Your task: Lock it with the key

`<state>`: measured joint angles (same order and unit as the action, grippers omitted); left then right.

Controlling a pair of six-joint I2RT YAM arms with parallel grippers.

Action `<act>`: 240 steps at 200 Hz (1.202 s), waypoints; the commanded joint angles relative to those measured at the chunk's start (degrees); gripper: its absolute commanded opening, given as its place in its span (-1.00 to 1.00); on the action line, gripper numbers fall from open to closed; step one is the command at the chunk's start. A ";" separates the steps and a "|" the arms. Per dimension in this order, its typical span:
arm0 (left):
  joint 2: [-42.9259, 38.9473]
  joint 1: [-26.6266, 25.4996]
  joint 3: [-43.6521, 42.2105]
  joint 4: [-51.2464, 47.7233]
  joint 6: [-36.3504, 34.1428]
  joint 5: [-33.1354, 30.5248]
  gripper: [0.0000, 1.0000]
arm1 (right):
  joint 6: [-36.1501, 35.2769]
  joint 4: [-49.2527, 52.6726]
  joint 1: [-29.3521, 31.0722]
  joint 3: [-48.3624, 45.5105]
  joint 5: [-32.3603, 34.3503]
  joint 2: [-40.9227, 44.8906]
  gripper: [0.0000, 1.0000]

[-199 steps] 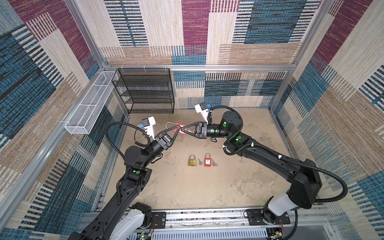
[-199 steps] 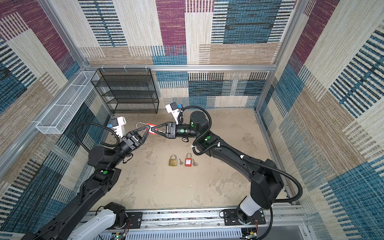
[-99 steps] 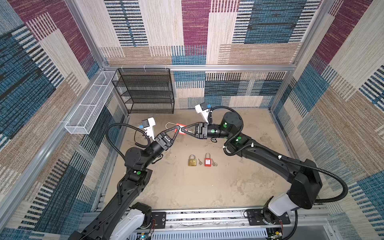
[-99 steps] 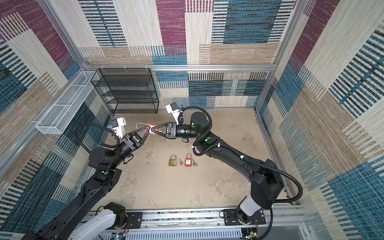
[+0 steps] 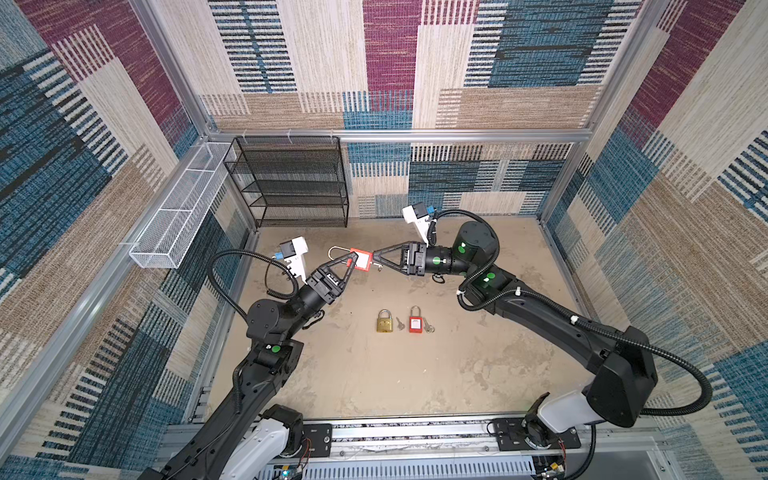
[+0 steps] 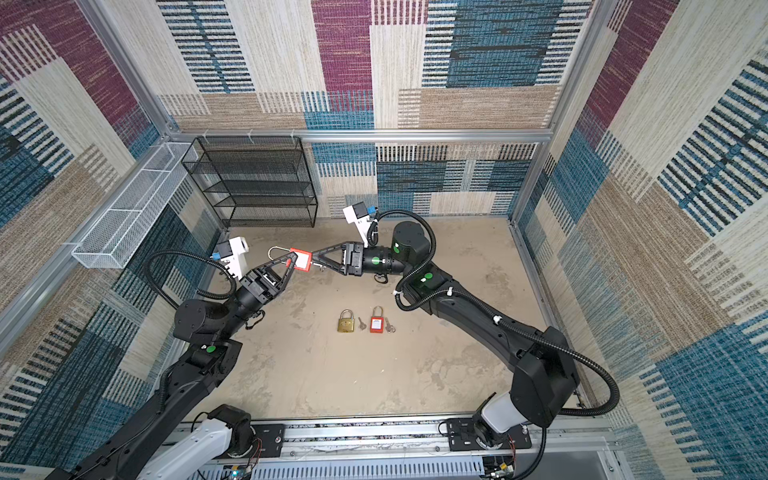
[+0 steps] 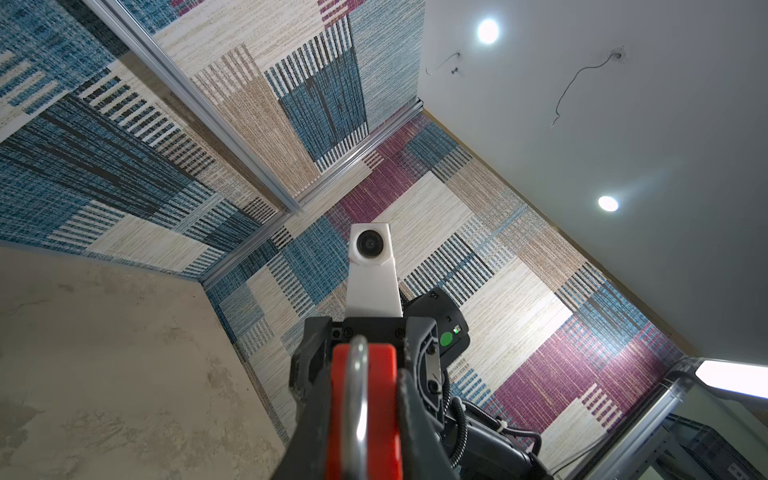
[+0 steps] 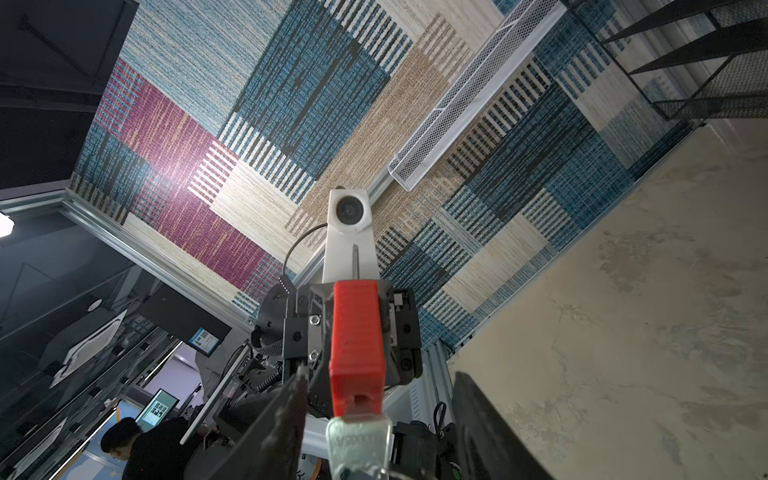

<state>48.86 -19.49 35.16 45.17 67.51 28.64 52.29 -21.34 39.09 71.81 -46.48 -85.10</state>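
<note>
Aloft, above the table (image 5: 374,374): red padlock (image 5: 360,260), clamped by the body in left claw (image 5: 350,263); key (image 8: 359,440) seated in its base; right claw (image 5: 375,257) parted, fingers (image 8: 286,419) standing either side of the key without touching it; lying on the table, well apart from both: brass padlock (image 5: 385,321) just beside second red padlock (image 5: 414,320).
</note>
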 commanded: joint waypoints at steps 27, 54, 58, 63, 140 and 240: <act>0.23 0.04 1.26 3.32 -0.19 0.21 -1.00 | 0.26 0.16 -1.31 -1.11 -1.04 0.34 0.17; 0.01 0.06 1.13 3.46 -0.02 -0.06 -1.00 | 1.79 -1.35 -1.17 -1.40 -3.91 -0.95 0.16; -0.04 0.06 1.10 3.14 -0.04 -0.08 -1.00 | 2.11 -1.69 -1.13 -1.46 -4.54 -1.07 0.16; -0.17 0.06 1.22 2.79 -0.03 -0.17 -1.00 | 2.50 -2.26 -1.10 -1.64 -5.21 -1.28 0.16; -0.37 0.06 1.37 0.62 -0.53 -0.47 -1.00 | 3.19 -4.53 -0.70 -2.52 -6.84 -0.40 0.19; 0.67 0.11 0.78 0.69 -0.51 -1.24 -1.00 | 2.47 -3.80 0.28 -2.80 -8.51 -1.85 0.05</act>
<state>49.28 -19.46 35.81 43.27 67.48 28.40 55.22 -24.12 39.31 68.93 -53.98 -86.41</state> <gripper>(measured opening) 0.195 0.552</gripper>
